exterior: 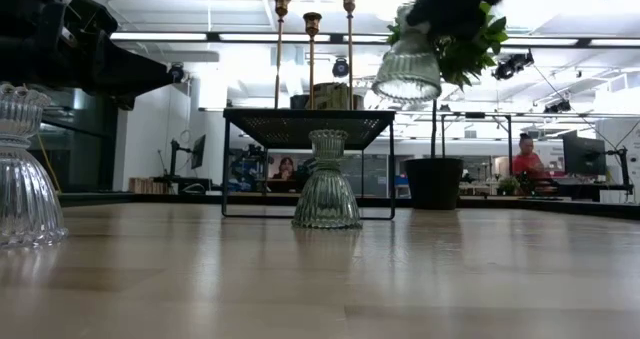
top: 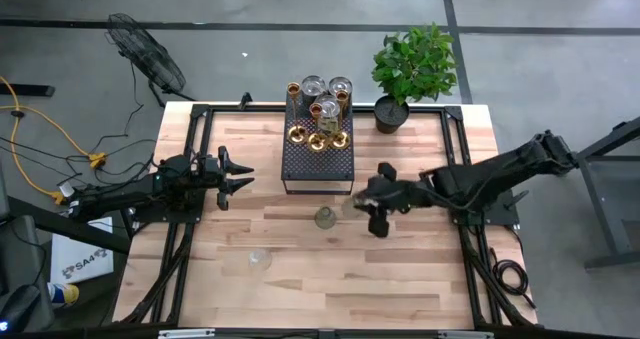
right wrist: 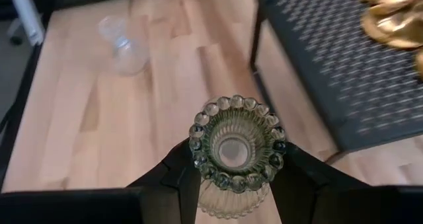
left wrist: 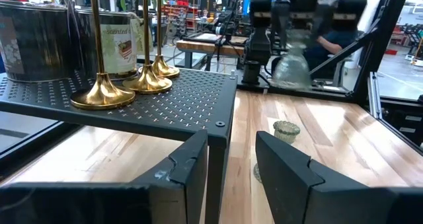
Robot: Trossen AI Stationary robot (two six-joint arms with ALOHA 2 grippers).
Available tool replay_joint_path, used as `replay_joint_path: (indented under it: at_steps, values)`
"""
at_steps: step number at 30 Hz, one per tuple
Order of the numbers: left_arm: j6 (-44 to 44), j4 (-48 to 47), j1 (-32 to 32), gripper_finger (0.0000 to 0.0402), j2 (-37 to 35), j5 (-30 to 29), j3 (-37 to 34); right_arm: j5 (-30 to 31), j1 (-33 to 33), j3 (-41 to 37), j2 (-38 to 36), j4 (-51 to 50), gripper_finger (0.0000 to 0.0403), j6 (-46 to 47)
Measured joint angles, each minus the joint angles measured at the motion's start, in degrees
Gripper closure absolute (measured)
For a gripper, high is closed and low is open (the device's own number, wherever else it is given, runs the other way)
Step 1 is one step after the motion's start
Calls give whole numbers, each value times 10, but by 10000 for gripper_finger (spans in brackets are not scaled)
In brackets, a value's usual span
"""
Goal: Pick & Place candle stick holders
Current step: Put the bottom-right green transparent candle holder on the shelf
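Right wrist view: right gripper [right wrist: 232, 171] holds glass holder [right wrist: 236, 148], off table.

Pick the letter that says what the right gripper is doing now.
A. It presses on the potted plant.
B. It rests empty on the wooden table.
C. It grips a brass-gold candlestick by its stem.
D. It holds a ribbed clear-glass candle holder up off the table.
D: the right gripper is shut on the ribbed clear-glass candle holder, which in the low view hangs in the air well above the wooden table.
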Motion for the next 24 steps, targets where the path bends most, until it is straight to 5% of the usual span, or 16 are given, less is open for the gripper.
replay_joint_path:
  at_steps: [24]
  values:
    - [0, 0, 0, 277, 0, 0, 0, 3, -131, 67, 1, -48, 268, 84]
